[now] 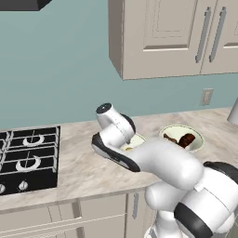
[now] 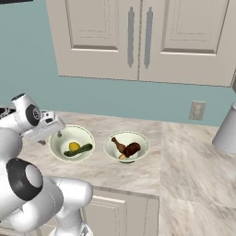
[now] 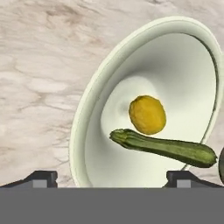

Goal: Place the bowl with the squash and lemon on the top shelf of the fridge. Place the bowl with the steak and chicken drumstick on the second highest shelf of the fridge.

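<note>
In the left base view we see the white arm reaching over the marbled bench (image 1: 83, 162), hiding most of the bowl with the squash and lemon (image 1: 135, 141); just right of it sits the second bowl (image 1: 182, 138) holding the dark steak (image 1: 187, 139). A black stove (image 1: 29, 158) lies at the left, beige wall cabinets (image 1: 172, 37) hang above a teal wall, and an outlet (image 1: 206, 96) sits at the right. In the right base view we find both cream-white bowls side by side around the middle of the bench's depth, apart: the left one shows the yellow lemon (image 2: 73, 146) and the dark green squash (image 2: 79, 150) lying beside it, the right one the chicken drumstick (image 2: 118, 145) against the steak. The pincer (image 2: 51, 131) hangs over the left bowl's near-left rim. A grey vessel (image 2: 227, 129) stands far right. In the hand view we look into that bowl, the squash lying across below the lemon, and the pincer's tips stand wide apart, straddling the rim, gripping nothing.
</note>
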